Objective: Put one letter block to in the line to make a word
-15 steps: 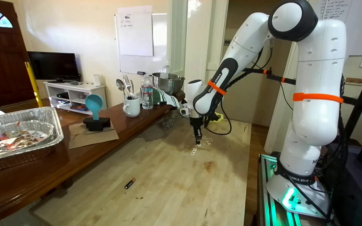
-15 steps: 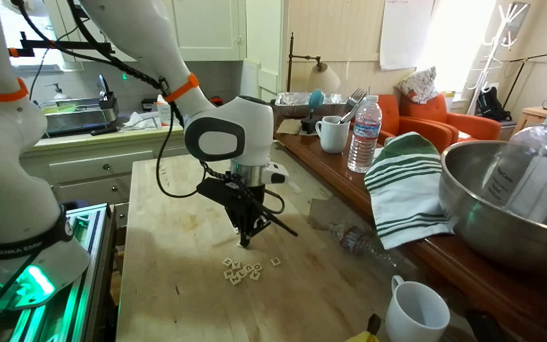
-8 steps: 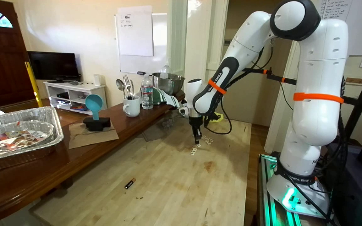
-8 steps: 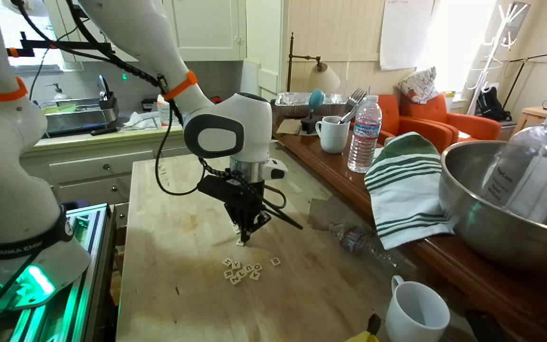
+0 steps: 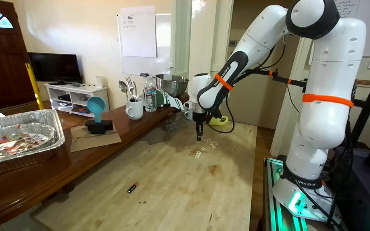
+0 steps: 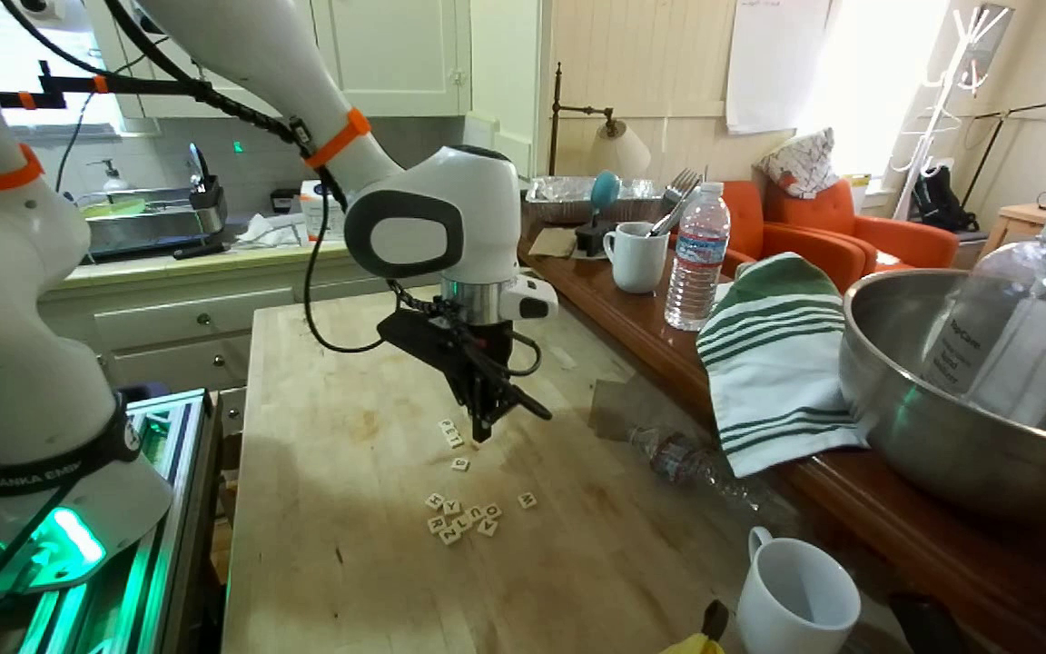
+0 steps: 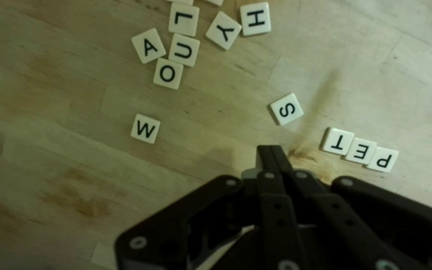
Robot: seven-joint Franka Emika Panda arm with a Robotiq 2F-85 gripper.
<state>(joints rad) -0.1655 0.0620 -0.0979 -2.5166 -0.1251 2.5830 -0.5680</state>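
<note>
The line of letter blocks T, E, P lies on the table, the blocks touching in a slightly stepped row; it shows in both exterior views. The S block lies flat and turned at an angle, a gap away from the T end; it also shows in both exterior views. My gripper is shut with nothing between its fingertips. In both exterior views the gripper hangs above the table, apart from every block.
Loose letter blocks lie in a cluster near the S block, with the W block apart. A white mug, a crumpled plastic bottle and a battery are on the table. A raised brown wooden ledge runs alongside.
The gripper has lifted off from beside the S block and moved up and sideways. The S block and the line are now fully uncovered in an exterior view; the S block has barely shifted.
</note>
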